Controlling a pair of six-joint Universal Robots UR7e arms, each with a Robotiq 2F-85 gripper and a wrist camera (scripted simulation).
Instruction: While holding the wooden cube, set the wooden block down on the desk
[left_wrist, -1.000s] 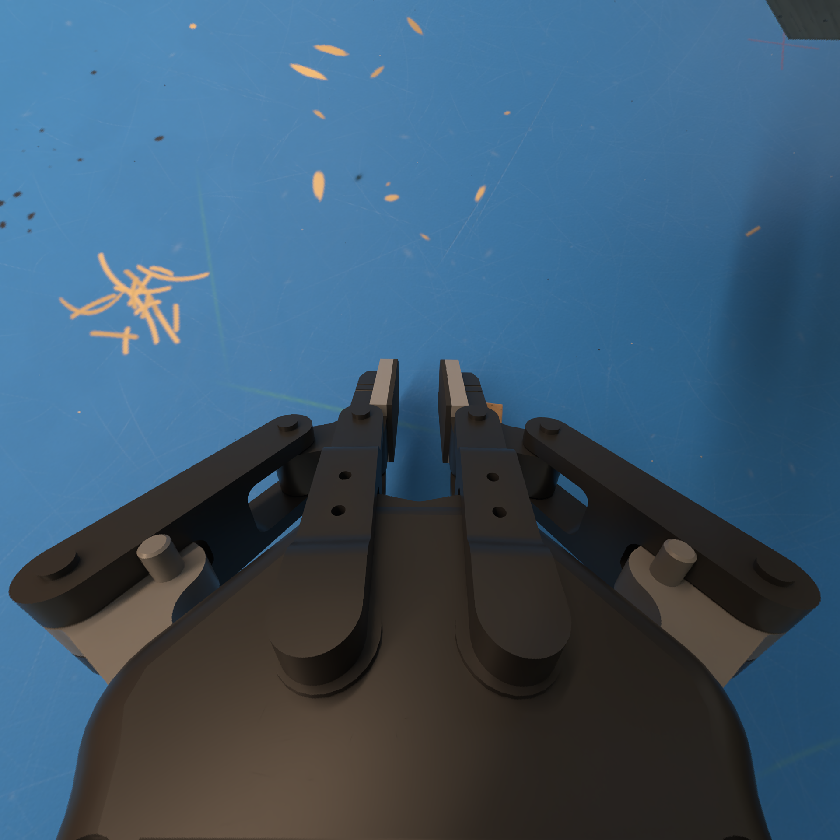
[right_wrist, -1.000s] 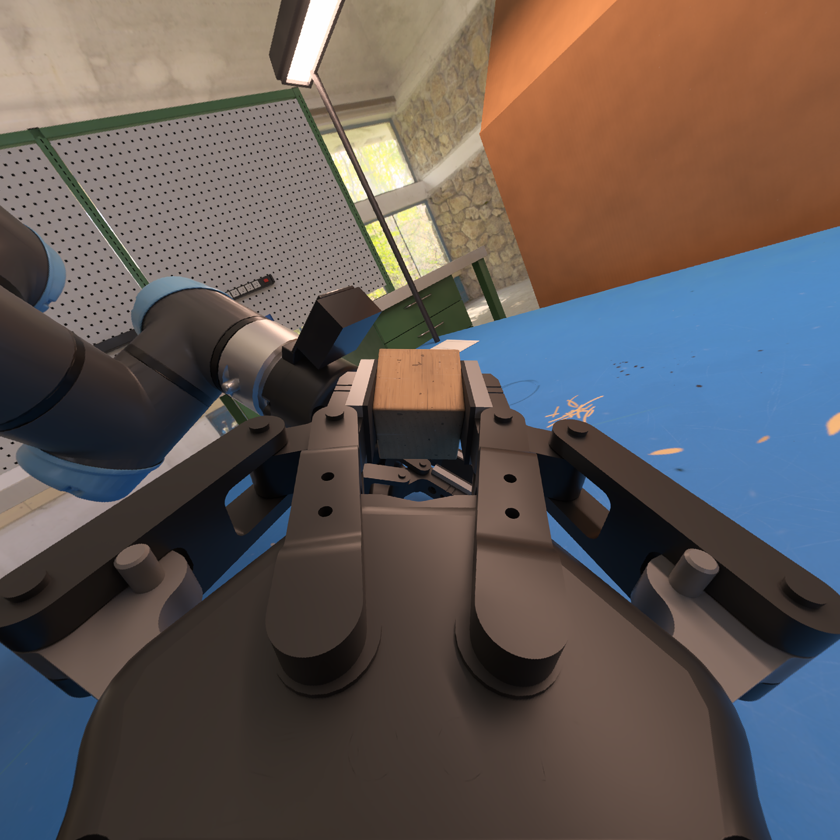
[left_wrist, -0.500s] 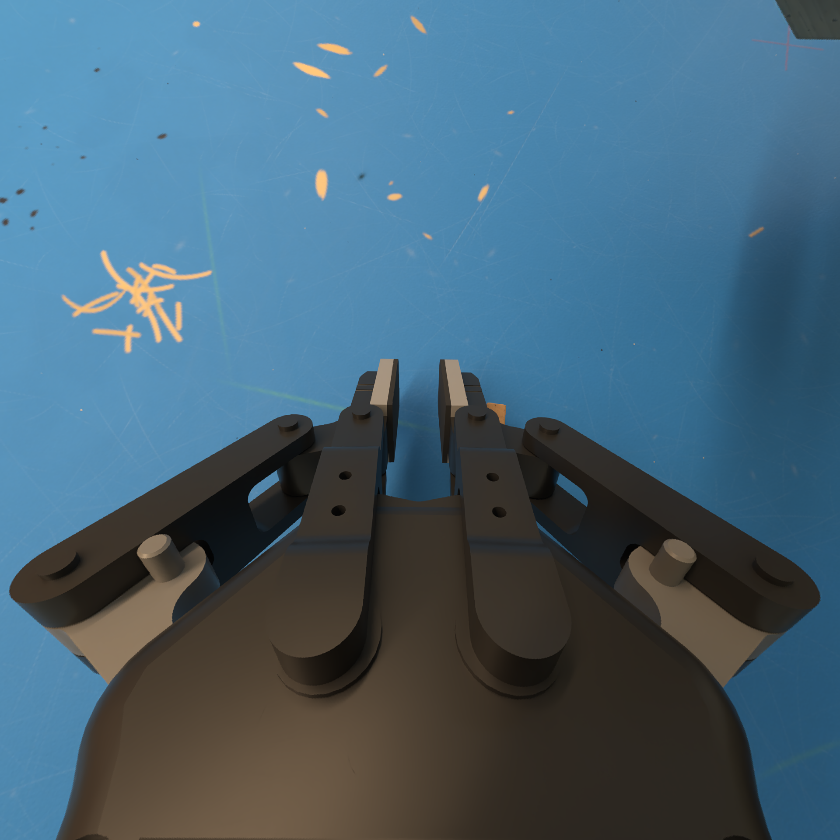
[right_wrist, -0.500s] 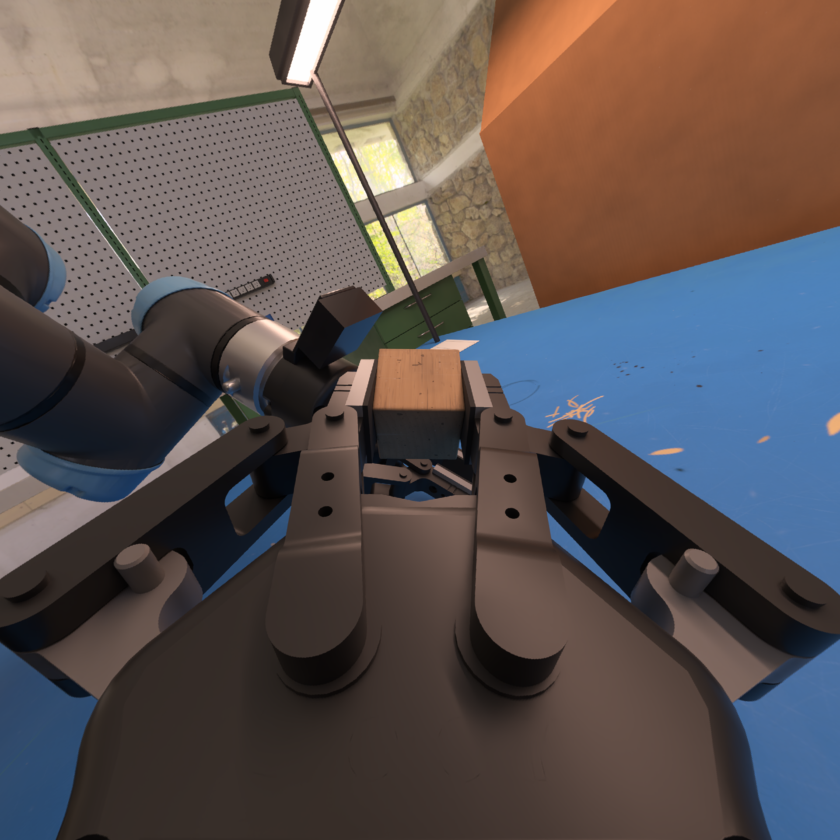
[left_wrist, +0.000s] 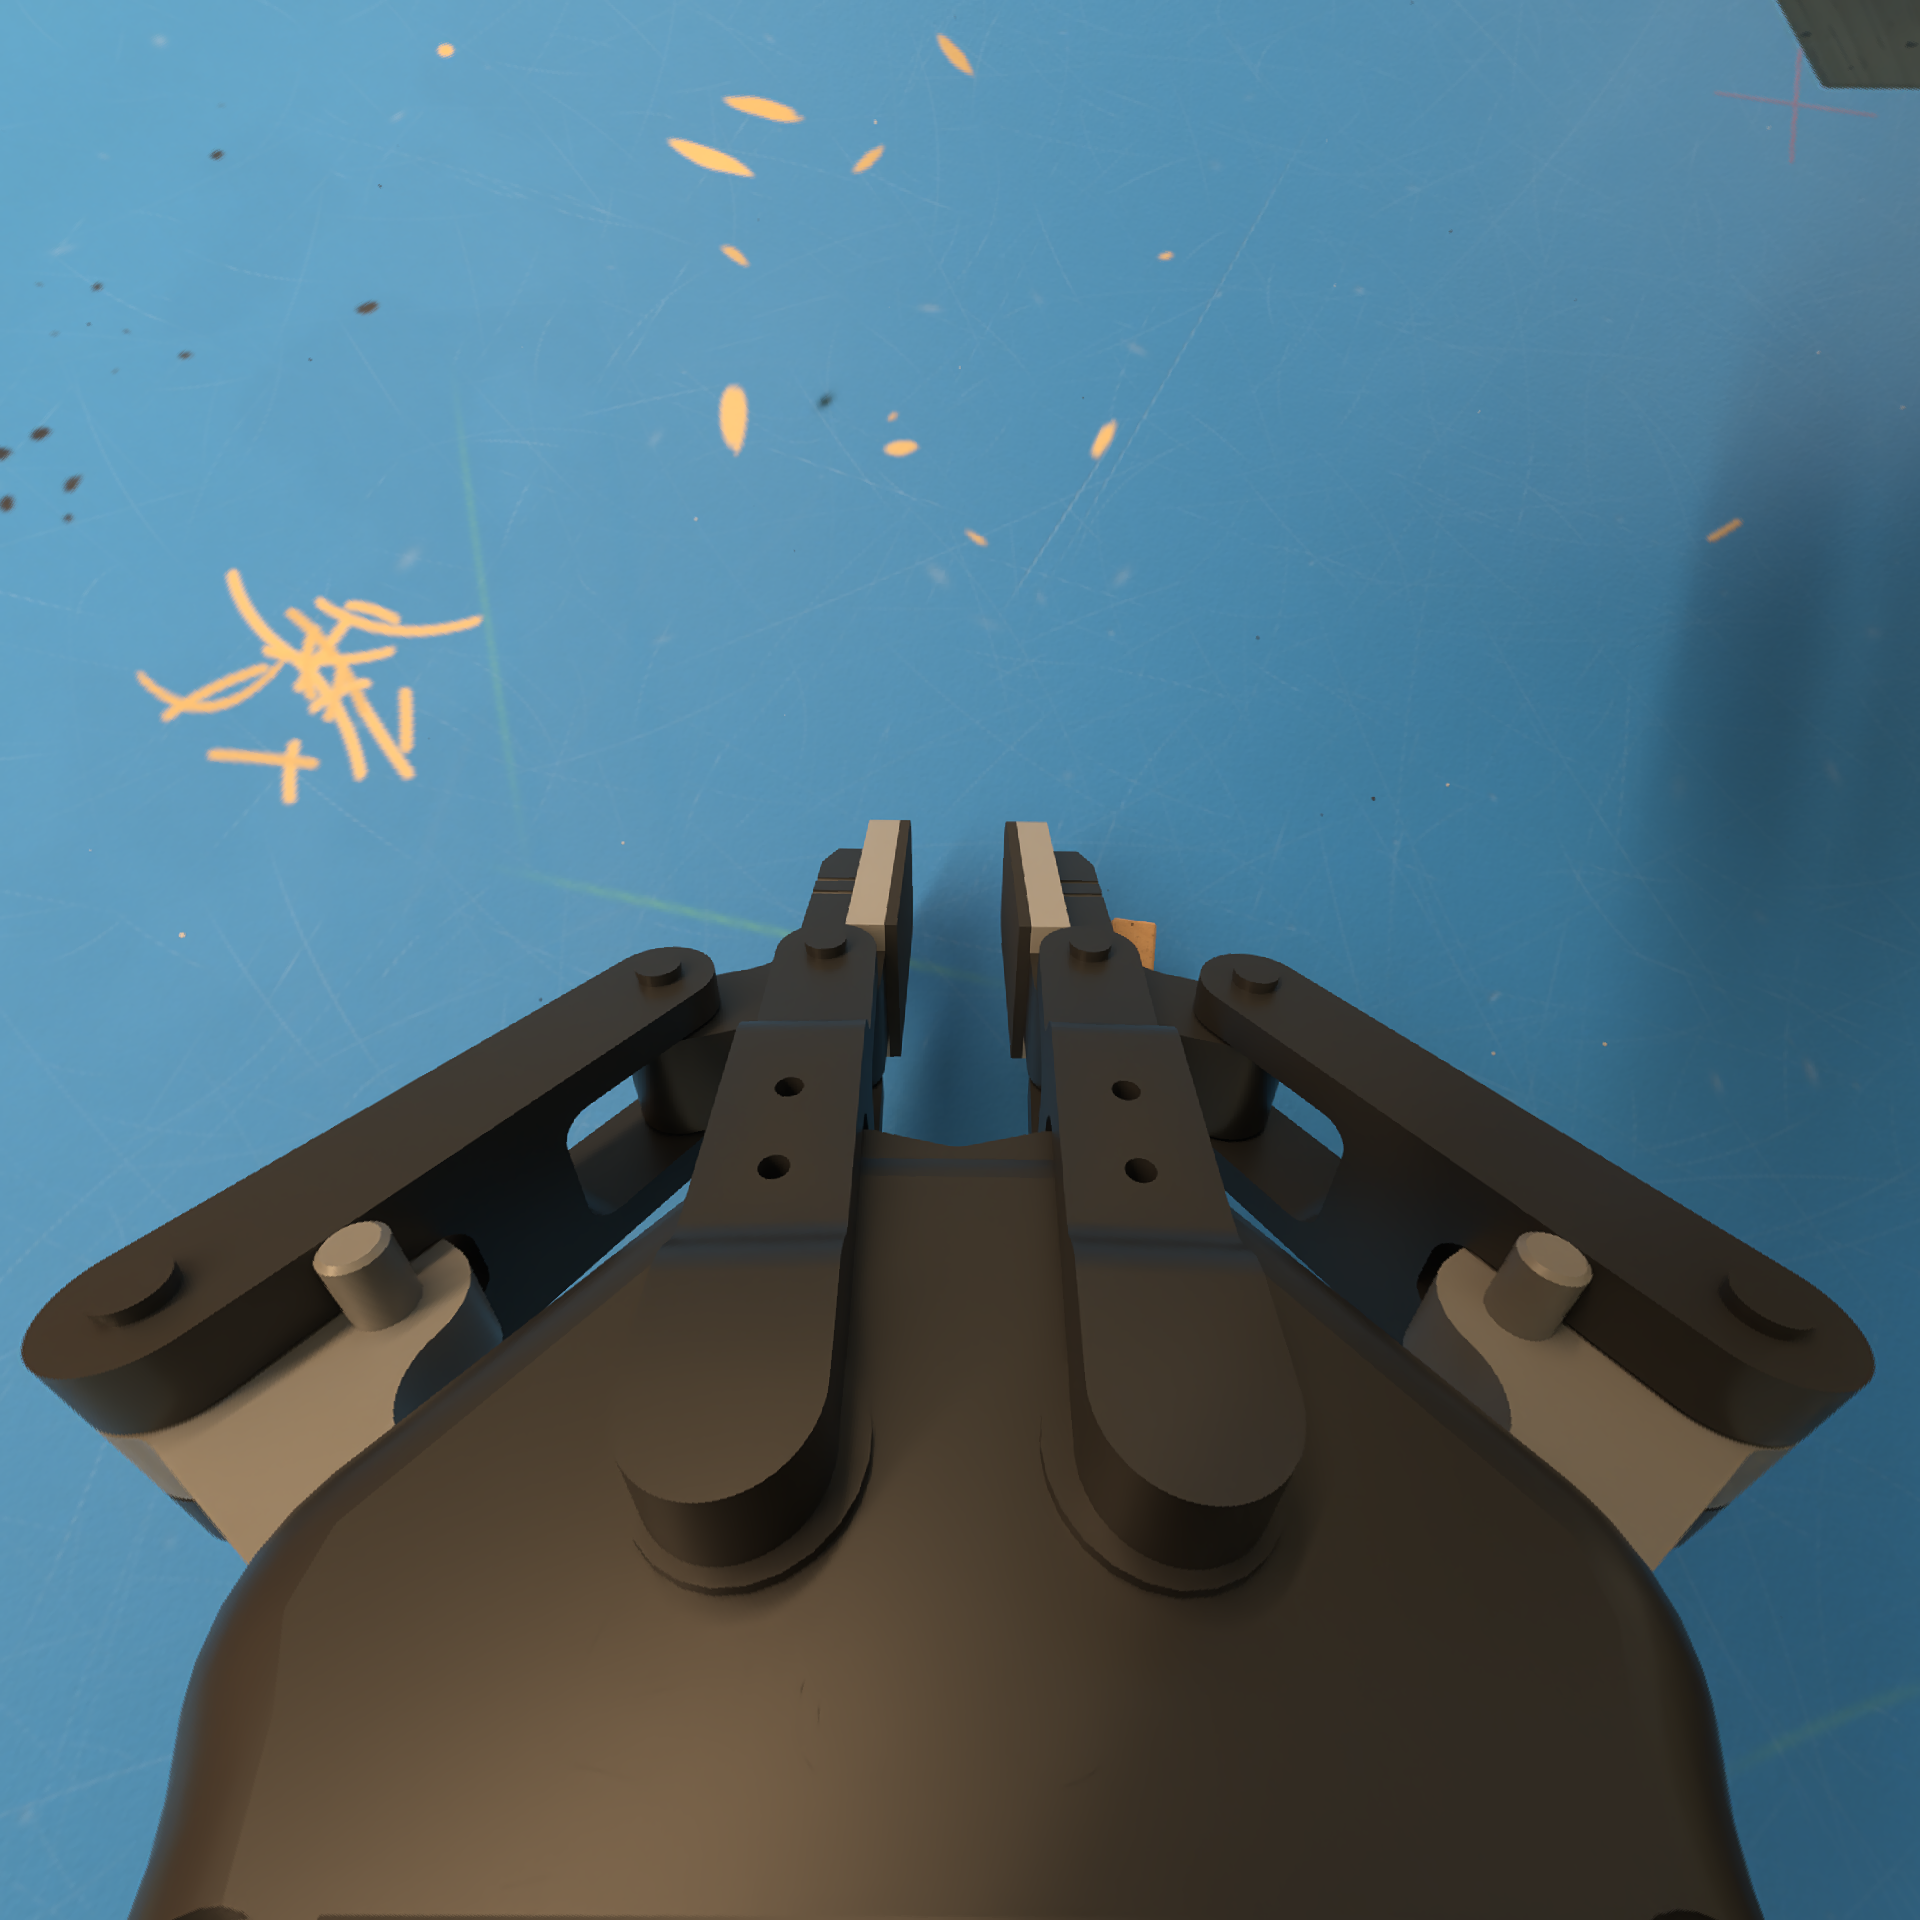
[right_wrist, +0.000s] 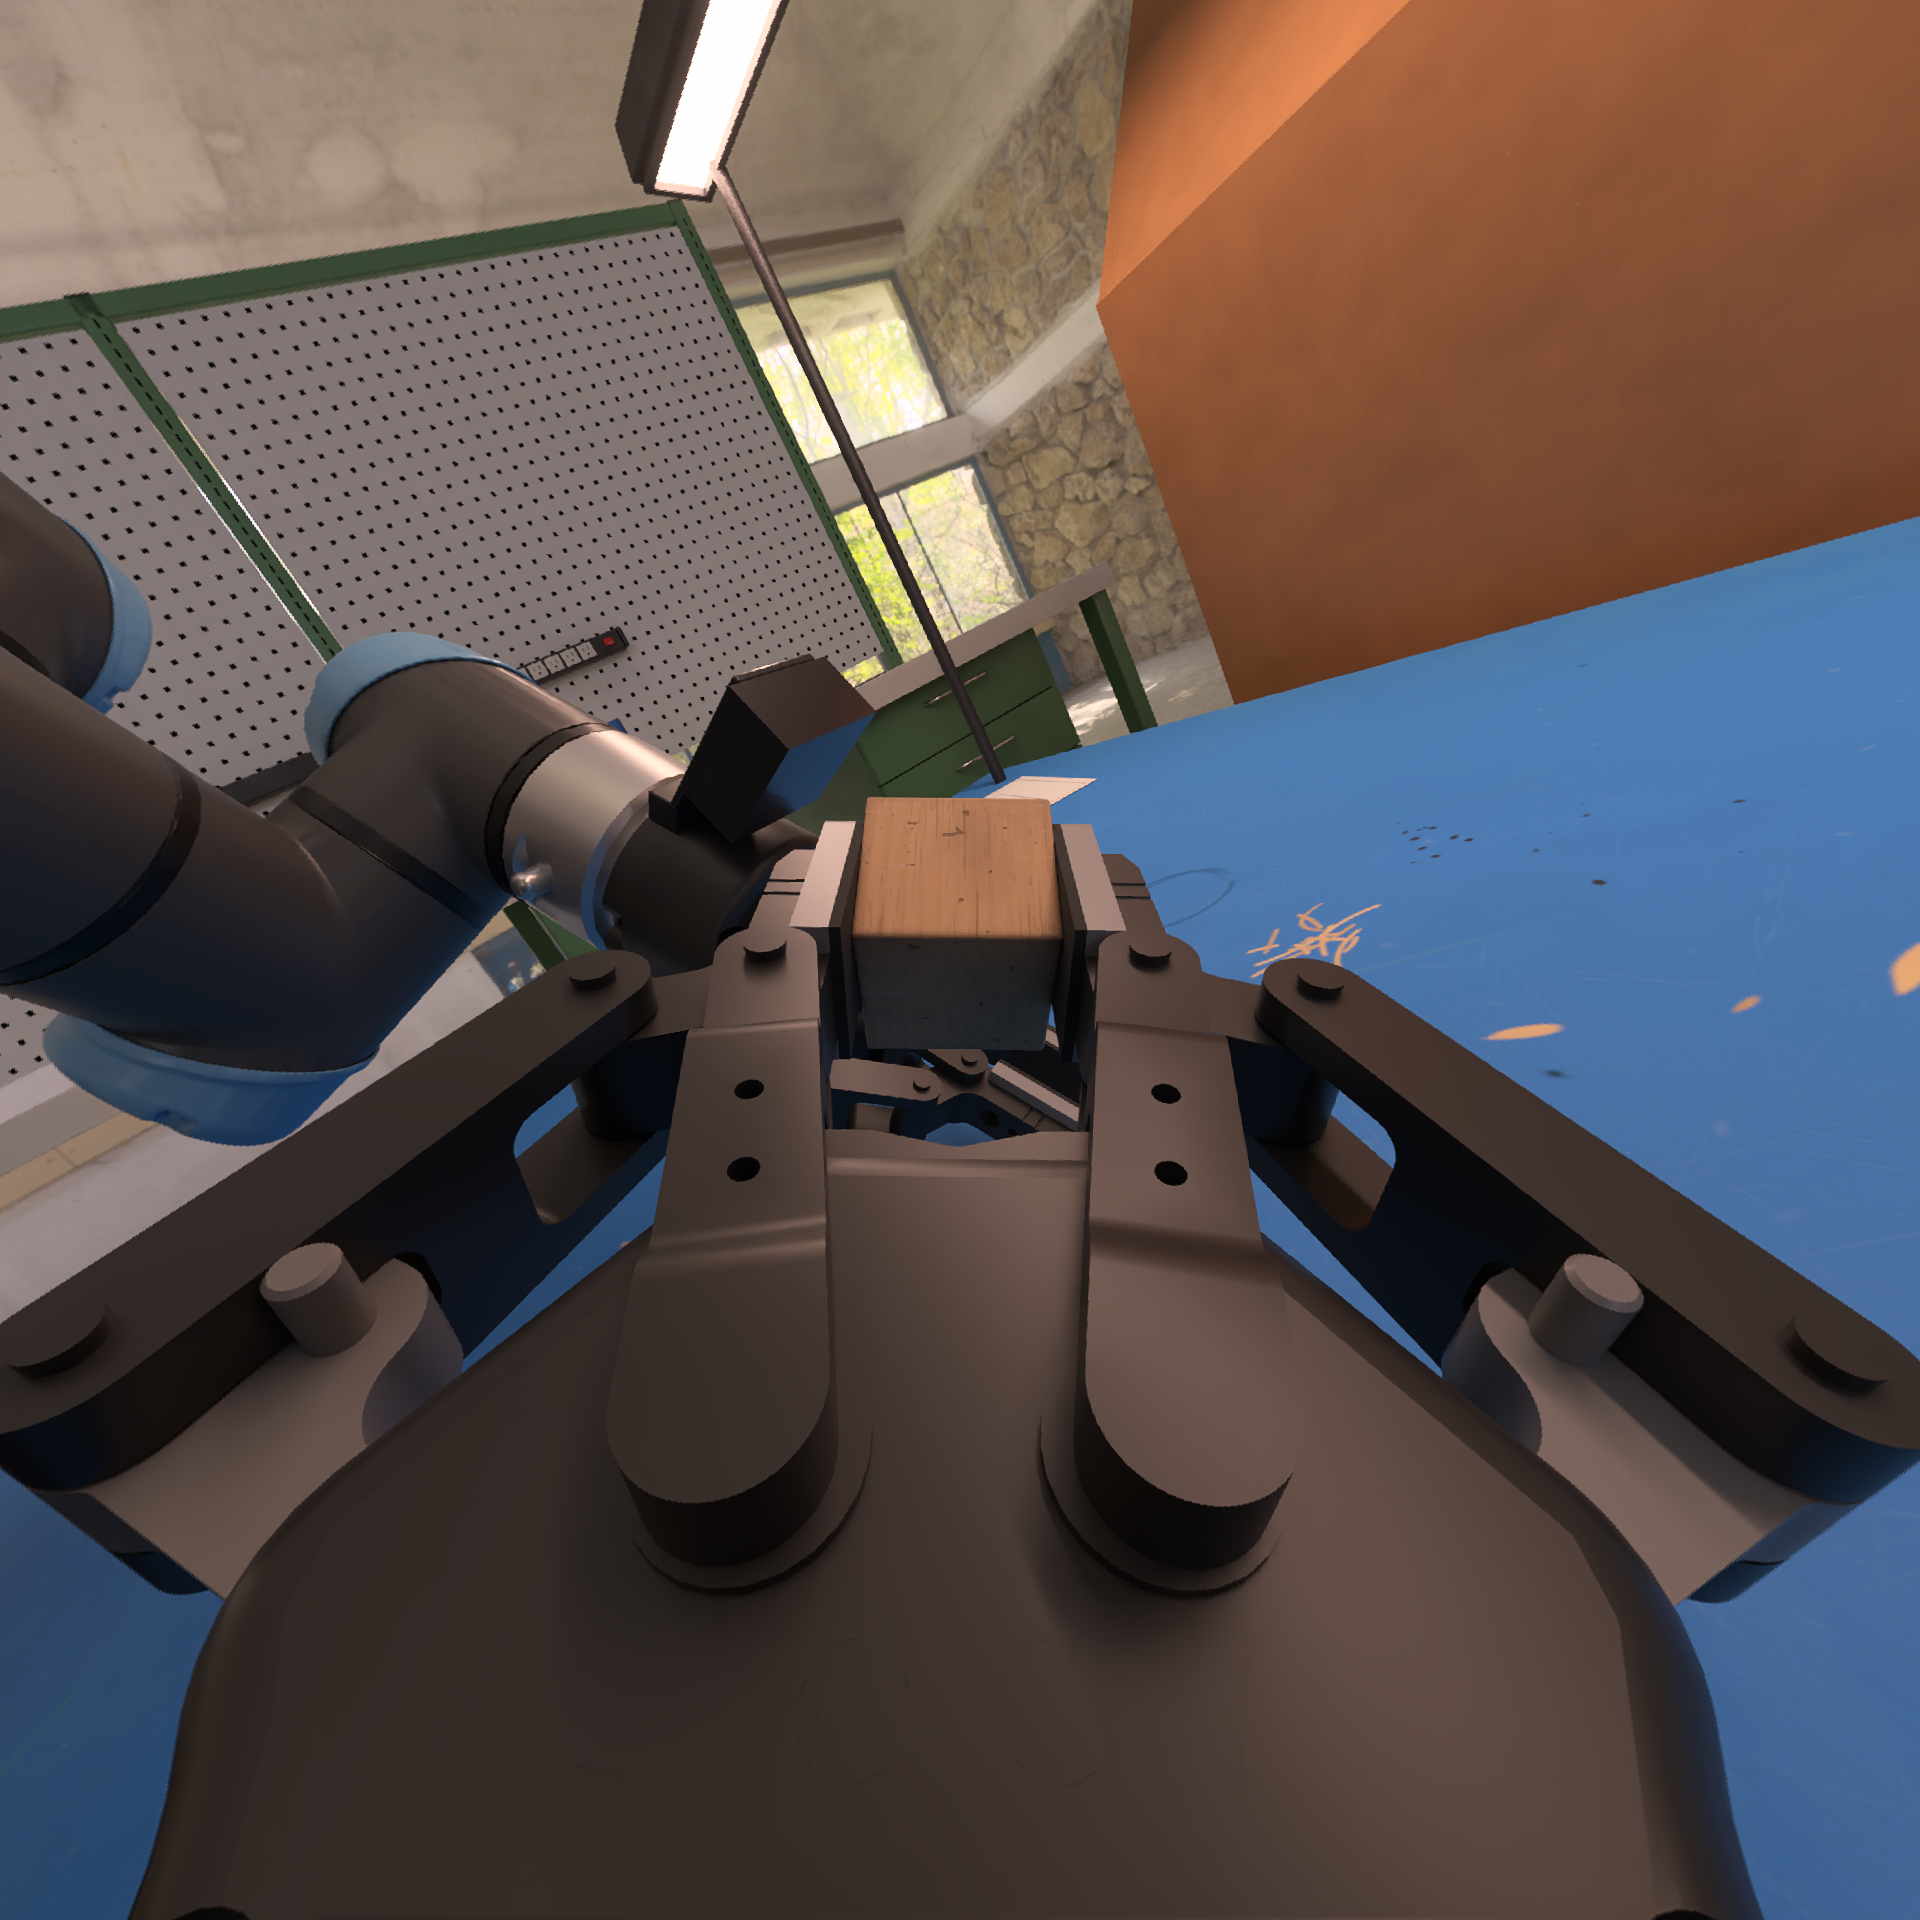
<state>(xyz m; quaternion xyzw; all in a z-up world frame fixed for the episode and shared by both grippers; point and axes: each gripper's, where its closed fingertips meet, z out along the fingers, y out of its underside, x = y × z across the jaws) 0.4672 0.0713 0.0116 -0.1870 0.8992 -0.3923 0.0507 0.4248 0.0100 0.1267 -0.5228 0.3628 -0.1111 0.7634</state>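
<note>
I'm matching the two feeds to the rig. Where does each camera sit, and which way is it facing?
Left wrist view: on the left wrist, facing steeply down at the blue desk; its own left pincer shows, parted, nothing between the fingers.
Right wrist view: on the right wrist, facing low across the desk toward a pegboard wall; its right pincer clamps the wooden cube, the left arm beyond.
Shared: the desk and its orange scribble marks.
</note>
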